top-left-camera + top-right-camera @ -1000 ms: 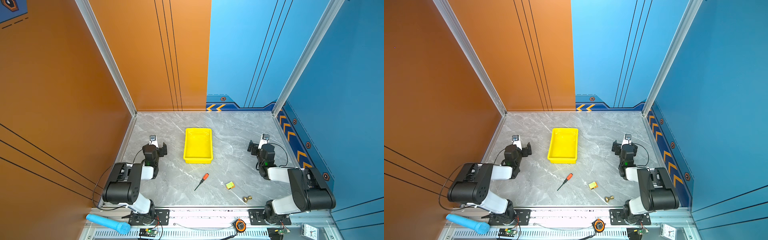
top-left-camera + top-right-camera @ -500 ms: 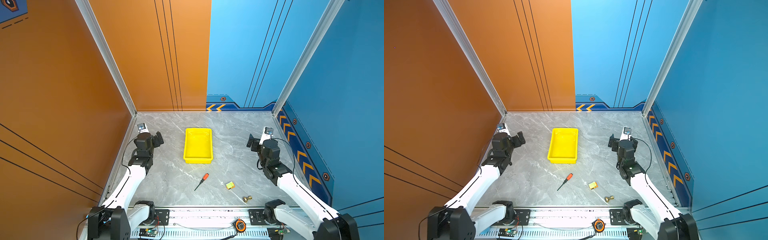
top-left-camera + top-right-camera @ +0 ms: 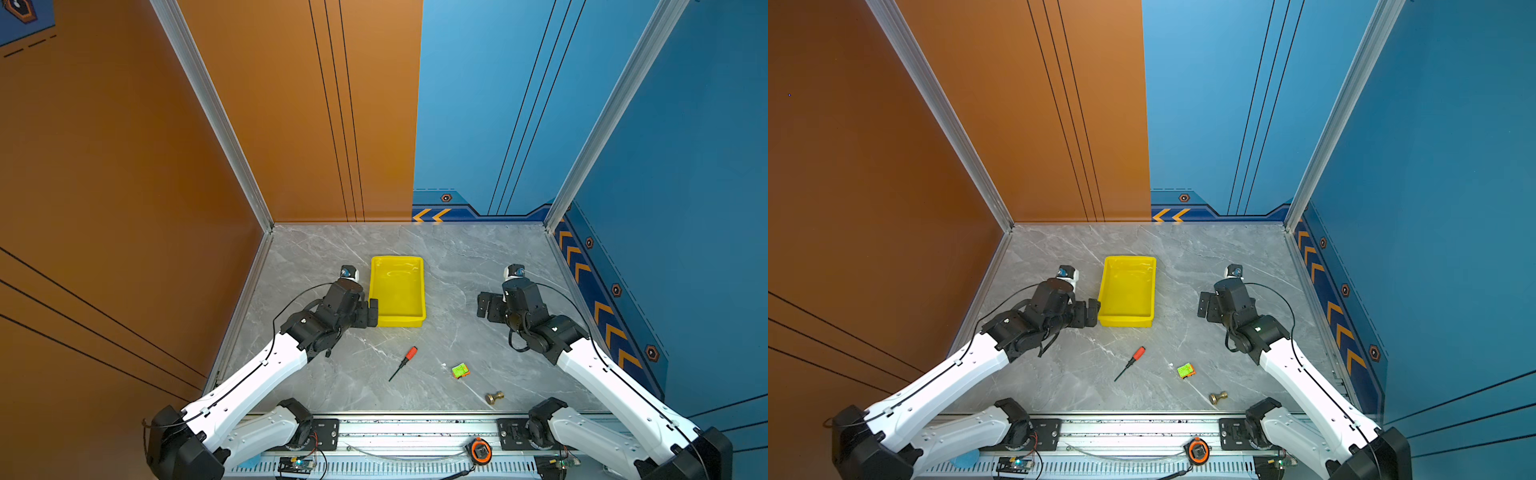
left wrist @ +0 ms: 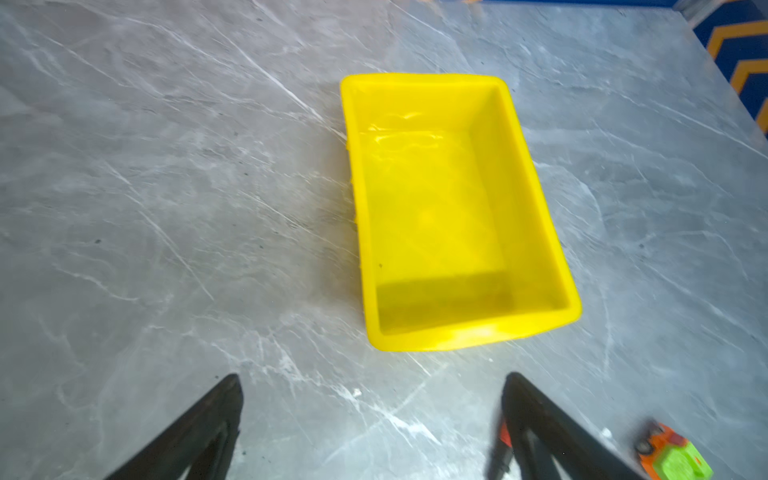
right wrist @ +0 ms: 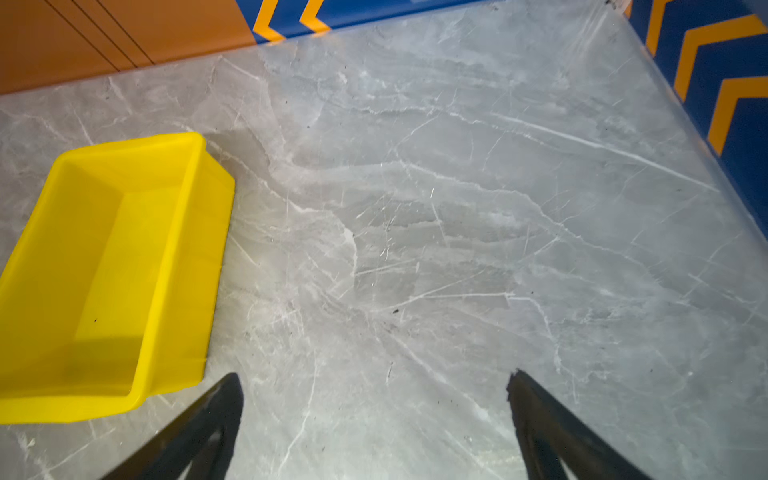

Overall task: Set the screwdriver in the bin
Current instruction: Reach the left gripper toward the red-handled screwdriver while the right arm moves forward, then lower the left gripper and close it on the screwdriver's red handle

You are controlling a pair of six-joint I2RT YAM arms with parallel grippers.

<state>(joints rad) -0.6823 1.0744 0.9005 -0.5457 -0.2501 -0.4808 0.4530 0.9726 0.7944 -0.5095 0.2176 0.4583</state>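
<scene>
Left wrist view shows the left gripper (image 4: 374,378) spread wide and empty; the slim orange-handled, black-shafted screwdriver (image 3: 402,363) lies apart from it, toward the arm bases.

I see the screwdriver (image 3: 402,364) lying flat on the grey marbled tabletop (image 3: 478,257), apart from the bin (image 3: 398,321) and just nearer the robot's base than the bin's near short wall. Its orange-red handle points up toward the bin and rightward, and the thin black shaft slants back to the left. The bin is a shallow, bright yellow rectangle standing open side up. Its glossy floor is bare and its long sides run away from the base.
</scene>
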